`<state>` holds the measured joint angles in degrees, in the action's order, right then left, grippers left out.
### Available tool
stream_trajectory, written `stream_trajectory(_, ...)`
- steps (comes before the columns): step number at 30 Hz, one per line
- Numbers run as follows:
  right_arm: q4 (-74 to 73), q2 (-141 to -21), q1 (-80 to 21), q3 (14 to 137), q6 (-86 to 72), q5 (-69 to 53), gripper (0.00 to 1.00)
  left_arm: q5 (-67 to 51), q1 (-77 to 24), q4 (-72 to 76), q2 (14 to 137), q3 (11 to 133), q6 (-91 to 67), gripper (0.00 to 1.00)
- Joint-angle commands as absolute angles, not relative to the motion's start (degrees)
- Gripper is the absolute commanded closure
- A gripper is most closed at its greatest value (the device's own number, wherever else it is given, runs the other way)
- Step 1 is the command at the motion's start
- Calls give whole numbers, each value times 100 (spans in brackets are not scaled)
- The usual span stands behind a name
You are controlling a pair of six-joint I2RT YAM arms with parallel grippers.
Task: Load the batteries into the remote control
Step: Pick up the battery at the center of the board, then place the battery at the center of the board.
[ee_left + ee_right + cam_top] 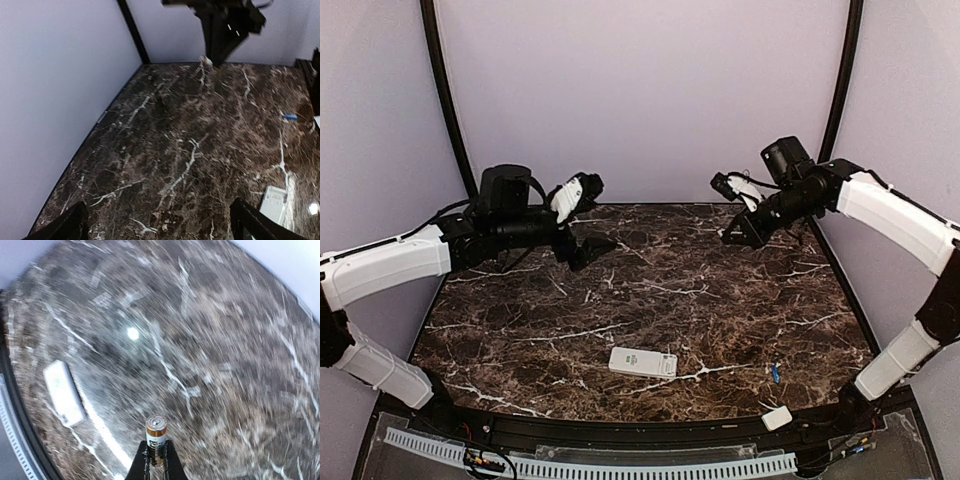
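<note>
**Right arm holds one battery aloft; remote lies well apart near the front edge**

The right gripper [156, 460] has its jaws closed on a small cylindrical battery [156, 436]. They pinch its lower half, and the copper-coloured end cap sticks out past the tips. The arm is raised over the far right of the marble-pattern surface [720, 290]. The left gripper [160, 222] has its jaws spread wide with nothing between them, and it hangs over the far left.

The remote control [643, 362] lies flat near the front edge at centre, long axis roughly left to right. I cannot tell whether the battery bay faces up. A blue battery [775, 373] lies loose on the surface to the remote's right. A small white cover piece [777, 418] sits closer to the front rim.

Handling (judgement):
- **Batteries:** They are rigid, light and smooth-skinned. They are likely to roll if set down and to twist in a loose pinch.
- **Present grip:** It leaves one end free, which suits seating that end against a contact.
- **Blue battery:** Take it across the barrel at mid-length, jaws square to its axis.
- **Remote:** It is hard, light plastic and will probably slide under an insertion push. Brace it by the long edges, away from the buttons.
</note>
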<state>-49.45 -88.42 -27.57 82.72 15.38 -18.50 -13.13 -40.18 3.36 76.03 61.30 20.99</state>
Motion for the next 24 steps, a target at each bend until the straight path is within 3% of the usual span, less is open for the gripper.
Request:
stream_trajectory(1,-3704,-8114,-3088,7997,1768,-3613,100,-2802,-4328,-1858,8050,6244,3898,1)
stream_trajectory(9,-3121,-7856,-3446,7744,1766,-3934,100,-2746,-4994,-2669,8969,6215,4581,1)
stream_trajectory(24,-2738,-7939,-3594,7458,1365,-3995,100,-2291,-5377,-1821,10171,6100,4578,1)
